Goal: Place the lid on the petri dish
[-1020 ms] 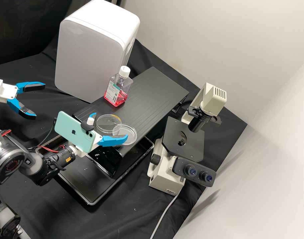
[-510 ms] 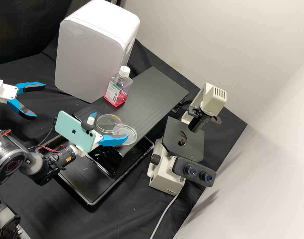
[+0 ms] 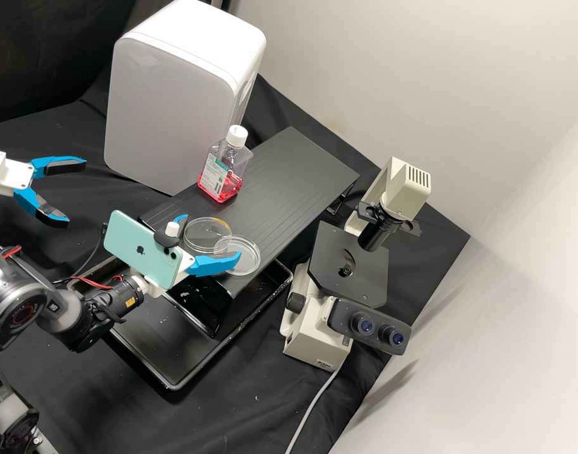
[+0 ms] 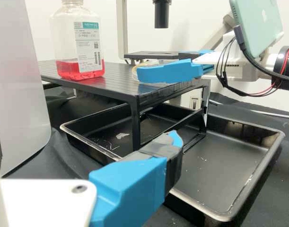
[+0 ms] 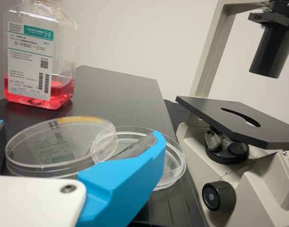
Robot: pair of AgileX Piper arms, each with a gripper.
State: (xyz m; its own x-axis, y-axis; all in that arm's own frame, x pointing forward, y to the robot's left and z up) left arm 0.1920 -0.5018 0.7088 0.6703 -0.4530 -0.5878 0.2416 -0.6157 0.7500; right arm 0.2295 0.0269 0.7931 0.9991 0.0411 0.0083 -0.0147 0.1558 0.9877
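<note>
Bottle point(image 3: 222, 169) holds red liquid — lid point(image 3: 246, 248) touching petri dish point(image 3: 202, 229); right hand point(image 3: 211, 236), left hand point(image 3: 74, 192) both spread.

site: laboratory | evidence: inverted microscope point(image 3: 348, 271) at right; bottle of red liquid point(image 3: 221, 169) and clear petri dishes point(image 3: 205, 232) on black bench shelf point(image 3: 289, 176)

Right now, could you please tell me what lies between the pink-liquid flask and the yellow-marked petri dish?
The stretch is bare: just black shelf between the flask and the petri dish, seen in the right wrist view.
</note>
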